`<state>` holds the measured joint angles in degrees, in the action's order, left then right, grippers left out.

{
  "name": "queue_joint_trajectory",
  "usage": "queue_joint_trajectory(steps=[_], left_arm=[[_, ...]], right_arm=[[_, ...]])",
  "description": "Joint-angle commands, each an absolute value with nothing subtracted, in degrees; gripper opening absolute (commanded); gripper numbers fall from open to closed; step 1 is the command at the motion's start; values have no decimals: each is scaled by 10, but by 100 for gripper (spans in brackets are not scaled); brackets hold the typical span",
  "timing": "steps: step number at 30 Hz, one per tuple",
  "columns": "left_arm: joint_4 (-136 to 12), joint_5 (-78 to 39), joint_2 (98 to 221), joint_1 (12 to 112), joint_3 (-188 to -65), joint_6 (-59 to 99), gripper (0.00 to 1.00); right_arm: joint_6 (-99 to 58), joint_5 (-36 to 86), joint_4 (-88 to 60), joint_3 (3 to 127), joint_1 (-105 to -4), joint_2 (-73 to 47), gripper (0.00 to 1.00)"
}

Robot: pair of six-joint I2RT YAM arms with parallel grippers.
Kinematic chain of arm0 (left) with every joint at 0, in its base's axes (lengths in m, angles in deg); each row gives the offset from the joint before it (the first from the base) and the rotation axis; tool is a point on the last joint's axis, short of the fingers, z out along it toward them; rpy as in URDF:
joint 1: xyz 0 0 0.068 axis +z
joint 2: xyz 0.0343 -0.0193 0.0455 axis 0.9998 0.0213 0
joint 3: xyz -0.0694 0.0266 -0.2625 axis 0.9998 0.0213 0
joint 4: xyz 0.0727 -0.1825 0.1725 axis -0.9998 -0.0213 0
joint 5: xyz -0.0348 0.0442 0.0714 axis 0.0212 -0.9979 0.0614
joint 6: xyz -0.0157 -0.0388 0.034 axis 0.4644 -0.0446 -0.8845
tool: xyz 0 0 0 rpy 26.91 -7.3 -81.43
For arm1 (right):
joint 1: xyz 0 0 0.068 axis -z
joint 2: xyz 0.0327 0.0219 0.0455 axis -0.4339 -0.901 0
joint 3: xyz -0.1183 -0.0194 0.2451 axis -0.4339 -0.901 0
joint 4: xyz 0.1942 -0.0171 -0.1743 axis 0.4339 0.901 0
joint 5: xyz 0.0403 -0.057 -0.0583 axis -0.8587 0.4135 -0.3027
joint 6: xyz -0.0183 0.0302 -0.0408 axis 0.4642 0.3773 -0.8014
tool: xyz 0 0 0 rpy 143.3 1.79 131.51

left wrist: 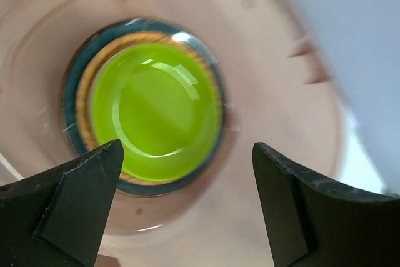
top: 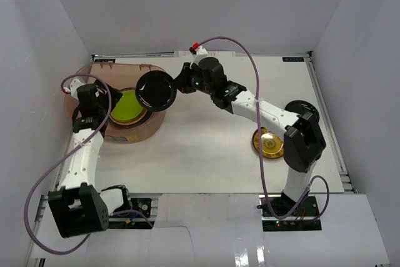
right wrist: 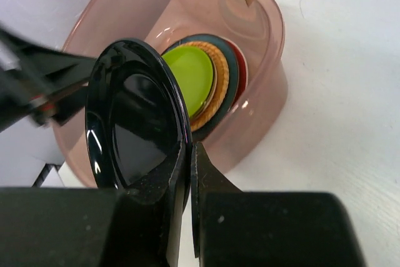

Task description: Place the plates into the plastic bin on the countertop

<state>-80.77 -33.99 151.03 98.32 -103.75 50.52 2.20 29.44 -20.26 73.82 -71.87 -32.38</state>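
My right gripper [right wrist: 189, 154] grasps the black plate [right wrist: 134, 123] at the bin's [right wrist: 262, 92] 3 o'clock; my left gripper [left wrist: 187, 148] hangs released over the lime plate [left wrist: 156, 104].

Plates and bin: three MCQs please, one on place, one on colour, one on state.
1. The lime green plate lies: A) on top of the stack in the plastic bin; B) outside it, alone; C) held aloft.
2. The right hand holds a plate coloured: A) teal; B) black; C) cream.
3. The left hand is: A) shut on a plate; B) open, empty; C) out of view.
A: left wrist view shows it uppermost inside the bin.
B: the black plate is pinched at its rim.
B: its fingers stand apart, nothing between them.
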Motion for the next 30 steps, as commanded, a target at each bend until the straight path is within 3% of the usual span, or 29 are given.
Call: queue_joint_trajectory(steps=[1,9,16,17,18,19,21,22,26,29,30], left_arm=[[-766,-293,1415,986,-1078,490,95],[-779,-77,1321,967,-1091,474,95],[-810,-16,1310,931,-1119,455,95],[-812,-11,1310,928,-1122,454,95],[-813,-4,1310,925,-1123,456,96],[-814,10,1311,923,-1127,457,96],[-816,21,1312,919,-1128,462,96],[-817,32,1311,919,-1129,465,96],[-817,41,1314,907,-1122,478,96],[-813,25,1330,823,-1119,486,94],[-814,10,1339,791,-1120,484,94]], right_arm=[[21,316,-215,830,-731,-391,8],[12,363,-156,1088,-784,-600,8],[20,396,-156,1165,-804,-682,9],[20,397,-159,1165,-805,-685,14],[19,394,-159,1165,-806,-685,32],[14,394,-158,1163,-806,-681,41],[6,394,-158,1155,-806,-660,54],[-7,397,-158,1136,-806,-646,55],[-28,417,-177,1023,-796,-516,55],[-42,427,-201,866,-770,-392,44],[-43,446,-209,815,-749,-357,32]])
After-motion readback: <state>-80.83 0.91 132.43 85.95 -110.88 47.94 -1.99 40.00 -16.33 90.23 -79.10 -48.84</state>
